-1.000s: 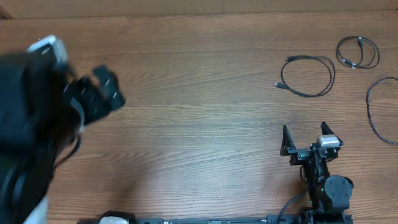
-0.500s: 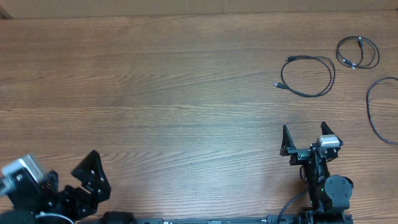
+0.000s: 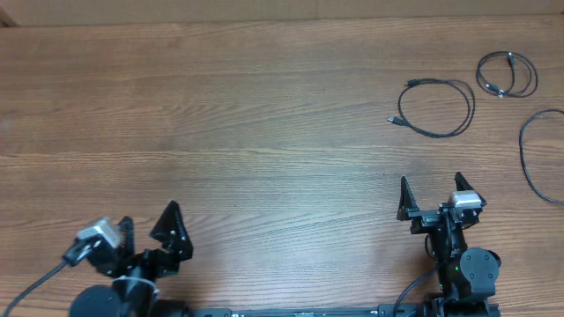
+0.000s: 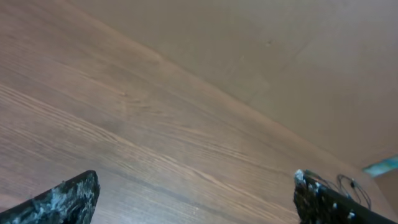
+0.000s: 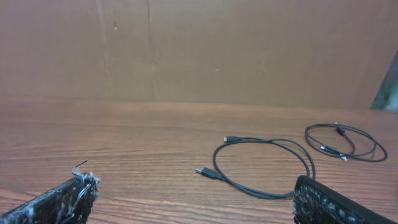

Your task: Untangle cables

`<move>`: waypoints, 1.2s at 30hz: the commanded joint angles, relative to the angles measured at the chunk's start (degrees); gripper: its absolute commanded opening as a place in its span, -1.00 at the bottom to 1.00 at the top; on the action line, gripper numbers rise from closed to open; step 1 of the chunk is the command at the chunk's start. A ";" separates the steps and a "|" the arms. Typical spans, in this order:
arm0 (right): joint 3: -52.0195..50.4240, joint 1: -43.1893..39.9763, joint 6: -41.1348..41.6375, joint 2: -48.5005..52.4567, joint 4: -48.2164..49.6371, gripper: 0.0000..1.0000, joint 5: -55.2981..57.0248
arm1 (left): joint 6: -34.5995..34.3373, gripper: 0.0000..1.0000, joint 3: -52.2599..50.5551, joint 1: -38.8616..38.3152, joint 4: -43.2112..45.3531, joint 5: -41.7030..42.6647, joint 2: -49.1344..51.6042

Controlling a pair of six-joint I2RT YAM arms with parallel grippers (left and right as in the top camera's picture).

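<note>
Wood-grain tabletop carries light, limp thin black cable loops; I'd pinch mid-cord, left gripper and right gripper gaping empty.

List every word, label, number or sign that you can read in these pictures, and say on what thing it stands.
None: no text can be read in any view.
The table, the cables, the wall, the left gripper and the right gripper show no print, label or sign.

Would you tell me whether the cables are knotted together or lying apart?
Lying apart: the cables form three separate loops, none touching another.
</note>
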 commanded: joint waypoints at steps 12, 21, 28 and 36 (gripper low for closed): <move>-0.59 0.07 -0.26 -0.63 0.37 1.00 0.15 | 0.96 0.99 -18.69 0.37 17.18 -2.23 -7.91; -0.59 0.07 -0.26 -0.63 0.37 1.00 0.15 | 1.44 0.99 -28.72 0.31 27.82 -5.18 -7.93; -0.59 0.07 -0.26 -0.63 0.37 1.00 0.15 | 10.58 0.99 -35.63 0.35 40.04 -0.44 -7.93; -0.59 0.07 -0.26 -0.63 0.37 1.00 0.15 | 23.02 0.99 -39.15 0.28 41.59 5.49 -7.93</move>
